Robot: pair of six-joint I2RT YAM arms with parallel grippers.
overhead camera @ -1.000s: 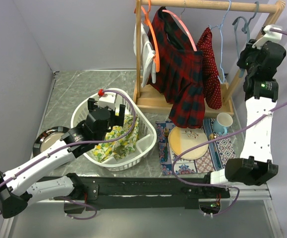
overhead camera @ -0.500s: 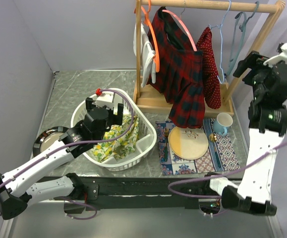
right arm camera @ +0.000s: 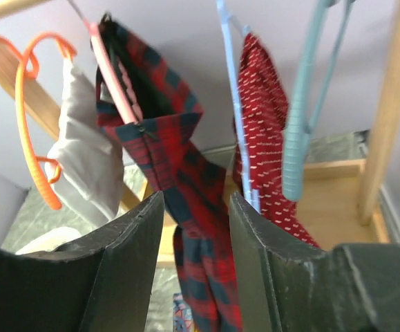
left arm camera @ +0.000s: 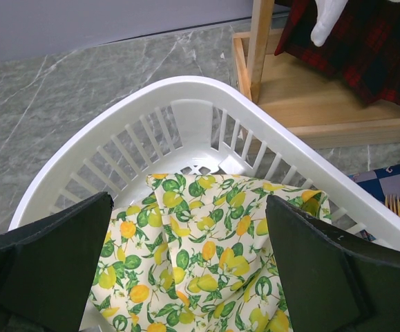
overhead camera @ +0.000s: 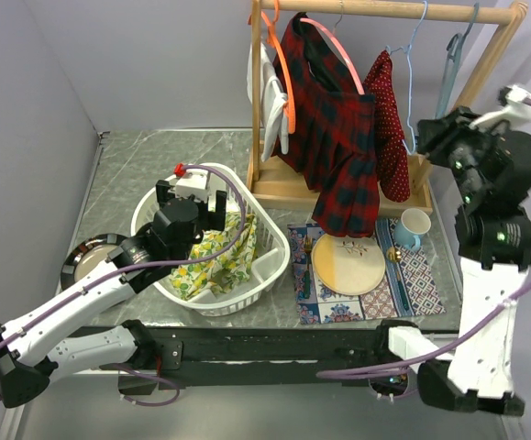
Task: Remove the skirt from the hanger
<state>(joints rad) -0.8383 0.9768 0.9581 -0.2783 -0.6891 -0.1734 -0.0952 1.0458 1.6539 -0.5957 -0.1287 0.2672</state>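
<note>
1. Skirt (overhead camera: 338,137): hangs on the pink hanger (overhead camera: 334,50), whose hook sits over the rail of the wooden rack (overhead camera: 393,11) at the back of the desk (overhead camera: 137,165). Waistband is on the hanger's sloping arm; the pleats fall in front of the rack's base.
2. Neighbours on the rail: orange hanger (right arm camera: 37,166) with a white garment (right arm camera: 82,159) on one side, red dotted garment (right arm camera: 269,138) on a light blue hanger (right arm camera: 231,83) on the other.
3. Right pincer (right arm camera: 195,228): raised in the air near the rack's right post, pointed at the skirt. Jaws spread apart, nothing between them, no contact with cloth or hanger.
4. Left pincer (left arm camera: 189,256): above the white basket (left arm camera: 186,86), over a lemon-print cloth (overhead camera: 212,257) lying inside. Jaws wide apart, gripping nothing.
5. Both arms are apart from the skirt.
</note>
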